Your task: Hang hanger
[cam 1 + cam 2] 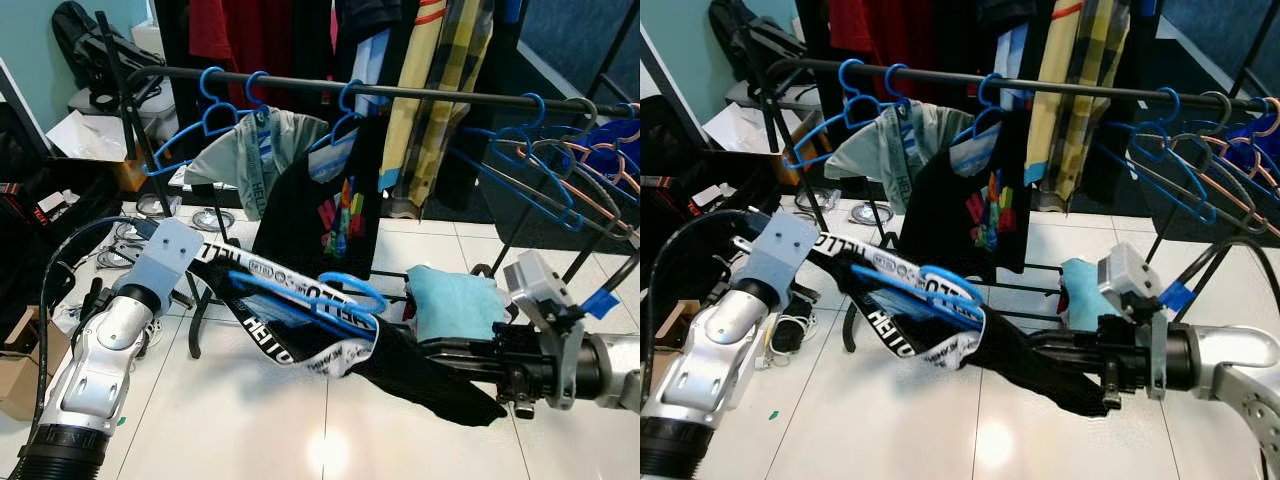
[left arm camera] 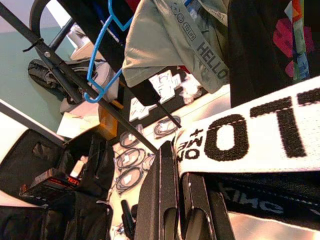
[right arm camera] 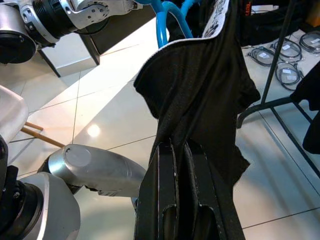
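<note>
— Where is the hanger right now?

— The blue hanger [image 1: 330,297] sits inside the black garment [image 1: 400,355], slung in the air between the two arms, below the black rail [image 1: 330,88] and in front of it. Its long axis runs roughly crosswise, left arm to right arm, tilting down toward the right, and its hook loops up near the middle of the bundle.

— So which way does it have to go?

— Up and away from the robot, I'd say. The rail runs crosswise too, so the hanger already lies about parallel to it.

— Who's holding what?

— The left gripper [image 2: 175,200] has its fingers together on the white band printed with black letters [image 2: 250,135], at the garment's left end. The right gripper [image 3: 177,200] is clamped on the black cloth at the other end. Neither is on the plastic itself; the right one looks nearer the hook.

— And the hanger?

— Thin, bright blue, mostly wrapped in limp cloth that sags between the grips.

— Room on the rail?

— A gap shows between the black shirt with the coloured print [image 1: 320,200] and the bare blue hangers [image 1: 530,160] toward the rail's right end.
</note>
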`<state>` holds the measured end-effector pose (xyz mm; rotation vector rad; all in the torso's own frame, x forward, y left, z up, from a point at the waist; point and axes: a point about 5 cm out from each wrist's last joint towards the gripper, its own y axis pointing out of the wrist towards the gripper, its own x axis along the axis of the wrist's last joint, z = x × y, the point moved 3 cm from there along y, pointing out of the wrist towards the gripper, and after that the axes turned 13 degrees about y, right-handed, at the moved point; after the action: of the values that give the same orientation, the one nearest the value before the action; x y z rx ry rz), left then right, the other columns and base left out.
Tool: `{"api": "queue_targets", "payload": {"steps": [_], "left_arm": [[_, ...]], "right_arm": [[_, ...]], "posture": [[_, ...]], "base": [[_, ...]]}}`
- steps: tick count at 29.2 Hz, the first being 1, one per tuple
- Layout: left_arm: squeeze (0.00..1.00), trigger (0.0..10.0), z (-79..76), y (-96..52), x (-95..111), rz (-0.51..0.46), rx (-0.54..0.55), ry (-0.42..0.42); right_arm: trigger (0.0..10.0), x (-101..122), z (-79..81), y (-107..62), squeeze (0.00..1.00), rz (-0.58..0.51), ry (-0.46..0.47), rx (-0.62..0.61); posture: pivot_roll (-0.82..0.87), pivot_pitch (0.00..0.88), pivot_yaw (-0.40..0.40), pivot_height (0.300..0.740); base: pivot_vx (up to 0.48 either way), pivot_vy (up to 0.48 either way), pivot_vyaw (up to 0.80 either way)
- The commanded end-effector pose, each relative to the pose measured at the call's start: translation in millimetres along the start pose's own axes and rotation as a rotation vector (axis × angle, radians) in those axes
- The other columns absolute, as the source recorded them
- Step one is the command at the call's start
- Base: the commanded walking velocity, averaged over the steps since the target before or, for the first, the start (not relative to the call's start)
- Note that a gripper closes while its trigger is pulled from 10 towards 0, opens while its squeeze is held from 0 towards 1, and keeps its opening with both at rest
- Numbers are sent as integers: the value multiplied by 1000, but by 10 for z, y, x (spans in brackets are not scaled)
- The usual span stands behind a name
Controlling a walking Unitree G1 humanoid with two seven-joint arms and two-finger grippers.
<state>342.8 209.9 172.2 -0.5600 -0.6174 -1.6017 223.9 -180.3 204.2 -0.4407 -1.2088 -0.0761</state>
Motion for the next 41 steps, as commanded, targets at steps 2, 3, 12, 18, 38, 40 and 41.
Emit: {"api": "queue_targets", "payload": {"steps": [2,3,12,18,38,40,41], "left_arm": [[0,5608,-34,2,-47,18,-3,13],[0,5647,-37,3,-43,16,-4,13],[0,5961,-103,-1,-9,2,-18,3],[0,5961,-74,22,157,-70,11,-13],[0,6078,-140,7,203,-99,6,-27],[0,6118,-131,8,187,-95,8,-25],[0,6118,-124,9,178,-93,9,-23]], "right_arm": [[0,-7,12,-10,0,10,4,-1],[0,18,18,-26,0,-1,3,-1],[0,295,-13,-125,0,-182,-50,-23],[0,-513,-241,-38,0,339,42,-192],[0,202,-115,-70,0,-95,-52,-83],[0,256,-67,-122,0,-132,-57,-54],[0,283,-38,-153,0,-151,-61,-37]], "posture": [[-62,76,40,740],[-62,79,42,740],[-65,84,44,740],[-62,83,42,740],[-67,85,42,740],[-69,86,43,740],[-69,86,43,740]], "base": [[0,0,0],[0,0,0],[0,0,0],[0,0,0],[0,0,0],[0,0,0],[0,0,0]]}}
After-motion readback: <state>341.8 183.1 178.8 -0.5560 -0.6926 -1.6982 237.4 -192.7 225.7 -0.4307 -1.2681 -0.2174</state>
